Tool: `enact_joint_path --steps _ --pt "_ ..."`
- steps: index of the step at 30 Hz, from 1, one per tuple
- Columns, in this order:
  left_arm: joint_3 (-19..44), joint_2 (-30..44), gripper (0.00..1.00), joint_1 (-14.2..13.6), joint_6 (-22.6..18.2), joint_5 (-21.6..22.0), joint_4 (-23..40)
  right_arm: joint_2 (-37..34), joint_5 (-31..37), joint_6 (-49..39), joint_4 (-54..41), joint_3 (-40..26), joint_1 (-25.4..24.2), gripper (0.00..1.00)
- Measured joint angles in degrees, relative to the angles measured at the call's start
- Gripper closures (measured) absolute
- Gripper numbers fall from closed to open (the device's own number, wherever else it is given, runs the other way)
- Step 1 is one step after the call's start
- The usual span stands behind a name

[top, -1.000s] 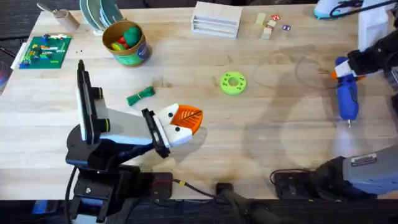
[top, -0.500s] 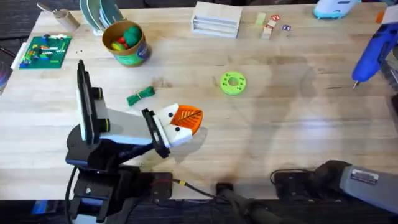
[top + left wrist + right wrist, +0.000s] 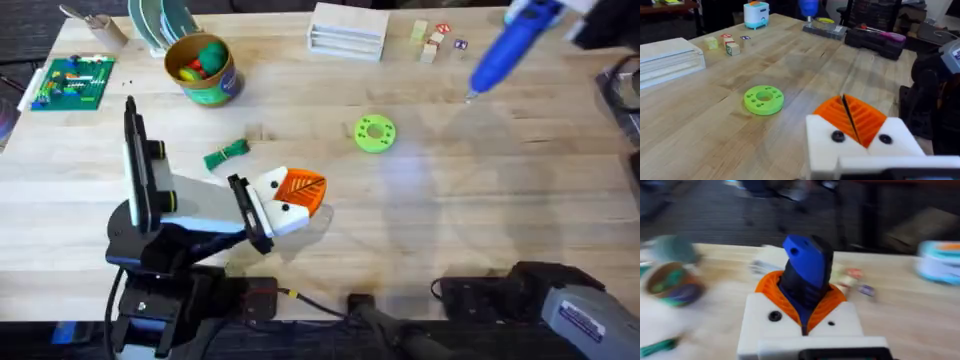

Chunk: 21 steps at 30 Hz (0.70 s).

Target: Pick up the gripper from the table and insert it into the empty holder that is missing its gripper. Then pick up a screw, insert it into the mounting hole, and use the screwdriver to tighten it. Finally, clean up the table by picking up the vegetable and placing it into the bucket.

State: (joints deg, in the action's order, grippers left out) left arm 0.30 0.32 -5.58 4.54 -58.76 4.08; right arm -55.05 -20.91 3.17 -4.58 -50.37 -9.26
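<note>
Screwdriver up at the far right, lifted off the desk, tilted, tip down-left, pinched between the orange pads of the right claw. Left claw low at near left, pads pressed together. Vegetable flat on the desk beyond it. Bucket far left, coloured bits inside. Green ring mid-desk.

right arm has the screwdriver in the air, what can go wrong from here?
1. The screwdriver, clamped in the right pincer, hangs tilted, tip down; its tip could hit the green ring disc or table on the way.
2. The left pincer offers small mounting holes; a tilted tip may miss.
</note>
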Motion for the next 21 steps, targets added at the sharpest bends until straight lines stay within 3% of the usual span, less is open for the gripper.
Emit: enact_joint_path --steps 5,12,21 --pt "0.0 0.0 0.996 0.0 0.0 0.0 0.0 -0.53 -5.17 4.56 7.1 3.25 14.55 0.978" --pt "0.0 0.0 0.996 0.0 0.0 0.0 0.0 -3.09 -6.74 4.28 23.4 4.2 29.8 0.978" --pt "0.0 0.0 0.996 0.0 0.0 0.0 0.0 -4.81 -8.07 0.82 37.21 4.2 43.26 0.978"
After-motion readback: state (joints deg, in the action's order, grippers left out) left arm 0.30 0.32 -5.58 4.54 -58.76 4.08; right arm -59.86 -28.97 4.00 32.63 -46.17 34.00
